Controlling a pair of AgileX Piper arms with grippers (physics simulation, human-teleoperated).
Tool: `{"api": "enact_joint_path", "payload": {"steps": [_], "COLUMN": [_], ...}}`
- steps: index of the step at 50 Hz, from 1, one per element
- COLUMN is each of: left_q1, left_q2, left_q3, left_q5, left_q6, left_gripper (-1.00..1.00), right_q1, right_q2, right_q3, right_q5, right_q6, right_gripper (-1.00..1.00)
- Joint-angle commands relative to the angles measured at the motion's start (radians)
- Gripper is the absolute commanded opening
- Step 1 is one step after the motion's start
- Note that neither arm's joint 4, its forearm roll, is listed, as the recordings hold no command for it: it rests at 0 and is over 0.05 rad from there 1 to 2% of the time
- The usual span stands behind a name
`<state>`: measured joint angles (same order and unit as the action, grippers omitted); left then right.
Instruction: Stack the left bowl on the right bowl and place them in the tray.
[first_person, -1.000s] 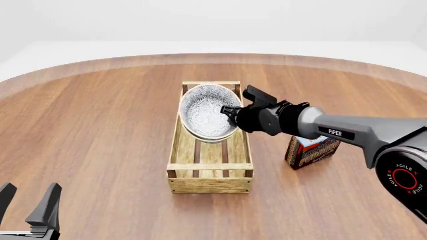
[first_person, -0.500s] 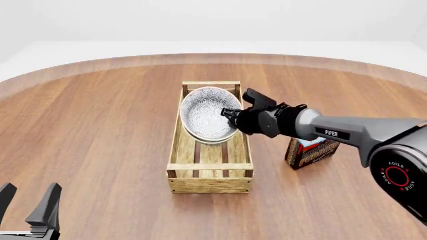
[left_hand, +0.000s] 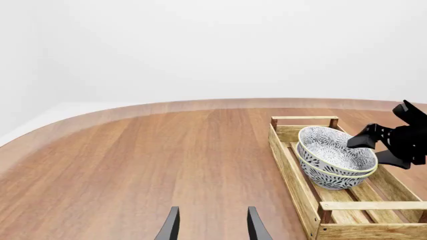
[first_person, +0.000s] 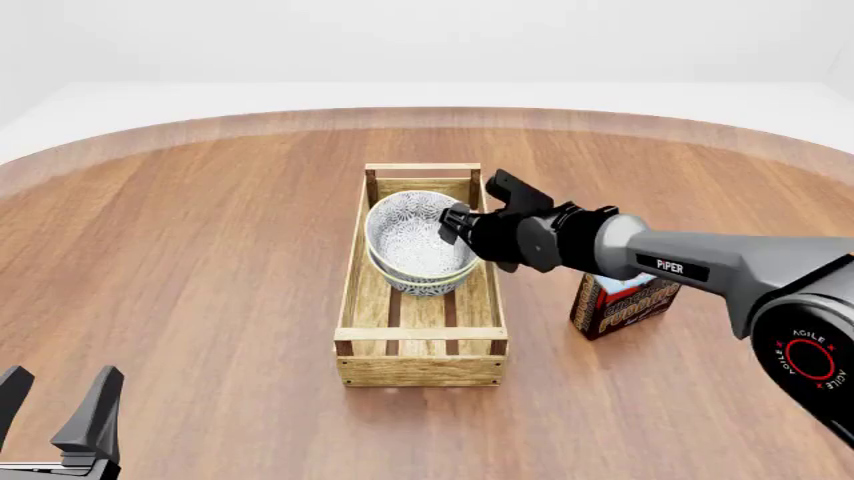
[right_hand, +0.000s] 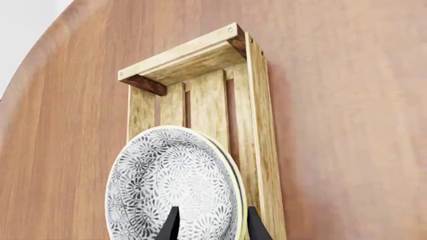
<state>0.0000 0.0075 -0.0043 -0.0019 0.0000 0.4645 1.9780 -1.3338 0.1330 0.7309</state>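
The two patterned bowls (first_person: 419, 243) sit nested one inside the other in the far half of the tray (first_person: 350, 310), close to its far end rail. In the left wrist view the stacked bowls (left_hand: 333, 159) rest low on the slats, with the yellowish rims lying one just above the other and tipped slightly. The tray lies lengthwise near the middle of the table (first_person: 200, 260), its near half showing only bare slats.

The right gripper (first_person: 458, 222) reaches in over the tray's right rail and meets the bowls at their right rim. In the right wrist view its two dark fingers (right_hand: 172, 227) stand a narrow gap apart, with the rim of the bowls (right_hand: 175, 190) between them; whether they press on it or stand just clear cannot be told.

Just on the near side of the right arm, on the table right of the tray, stands a dark pudding box (first_person: 622, 304), partly hidden by the arm.

The left gripper (first_person: 54, 410) hangs near the table's near left edge, well away from the tray, its fingers spread apart and holding nothing.
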Motion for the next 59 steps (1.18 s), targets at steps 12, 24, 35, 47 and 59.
{"api": "enact_joint_path", "payload": {"steps": [12, 24, 35, 47, 59], "left_q1": [0.0, 0.0, 0.0, 0.0, 0.0], "left_q2": [0.0, 0.0, 0.0, 0.0, 0.0], "left_q3": [0.0, 0.0, 0.0, 0.0, 0.0], "left_q5": [0.0, 0.0, 0.0, 0.0, 0.0], "left_q6": [0.0, 0.0, 0.0, 0.0, 0.0], "left_gripper": [1.0, 1.0, 1.0, 1.0, 1.0], "right_q1": [-0.02, -0.041, -0.048, -0.06, -0.082], "right_q2": [-0.104, -0.198, -0.313, -0.402, -0.483], "right_q3": [0.04, 0.112, 0.225, 0.286, 0.324], "right_q5": [0.012, -0.004, -0.061, -0.074, -0.078], "right_q6": [-0.017, -0.018, 0.011, 0.004, -0.003], "right_gripper": [1.0, 1.0, 1.0, 1.0, 1.0]}}
